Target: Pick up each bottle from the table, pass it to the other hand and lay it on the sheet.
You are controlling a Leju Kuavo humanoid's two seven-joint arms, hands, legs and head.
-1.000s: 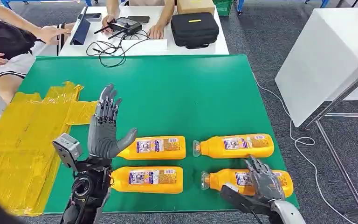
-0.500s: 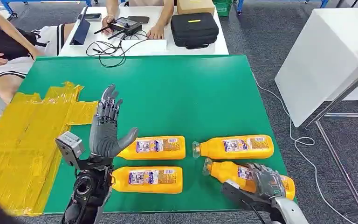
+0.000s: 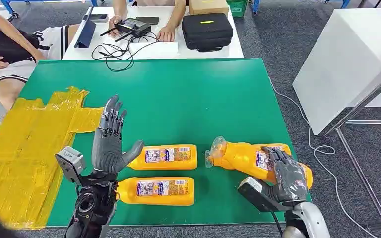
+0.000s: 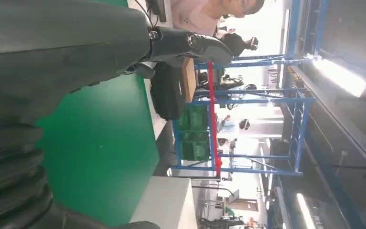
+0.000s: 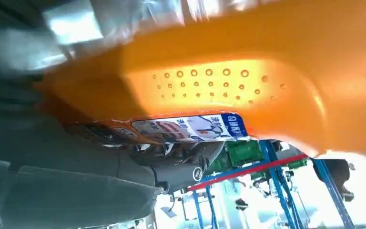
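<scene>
The dark fingers (image 3: 282,157) of the right hand (image 3: 287,176) are wrapped over the body of the held bottle (image 3: 243,156), which is gripped near its base and carried clear of the green table (image 3: 188,99), neck tilted up toward ten o'clock. For the handover to go well, the grip should be kept firm on the rear half so that the neck end and middle are left free, and the bottle should be brought toward nine o'clock, level with the waiting palm. The left hand (image 3: 108,144) is held upright with its fingers apart and nothing in it; closure is best delayed until the bottle's body sits across the palm. The bottle is seen to be orange, flat-sided, with a printed label and a clear cap; a dimpled patch is shown on its side in the right wrist view, and it is judged smooth and liable to slip. Three more bottles lie on the table, one partly behind the held one. The yellow sheet (image 3: 20,148) lies at nine o'clock
</scene>
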